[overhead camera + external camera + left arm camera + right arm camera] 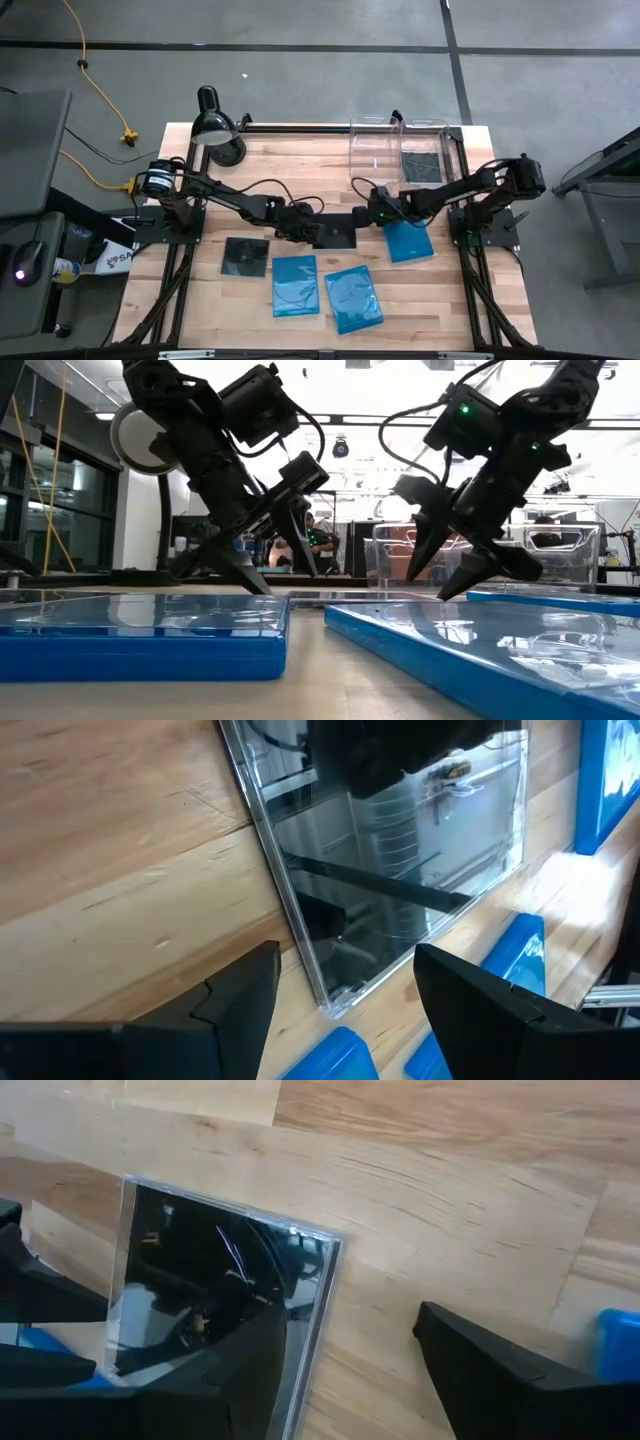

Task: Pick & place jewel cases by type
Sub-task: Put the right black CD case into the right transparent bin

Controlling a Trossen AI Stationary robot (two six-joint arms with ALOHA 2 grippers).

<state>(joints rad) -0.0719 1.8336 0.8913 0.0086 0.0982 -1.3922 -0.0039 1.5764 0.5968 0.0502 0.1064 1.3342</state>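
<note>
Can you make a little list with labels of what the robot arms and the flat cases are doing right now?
Left gripper: open, low by the middle glossy black square case
Right gripper: open, over that case's other side
Other black cases: one on the wooden table, one inside a clear plastic bin
Bright blue rectangular cases: three on the table
Held: nothing

Spread right claw (350,1370) hovers over black jewel case (210,1295).
</note>
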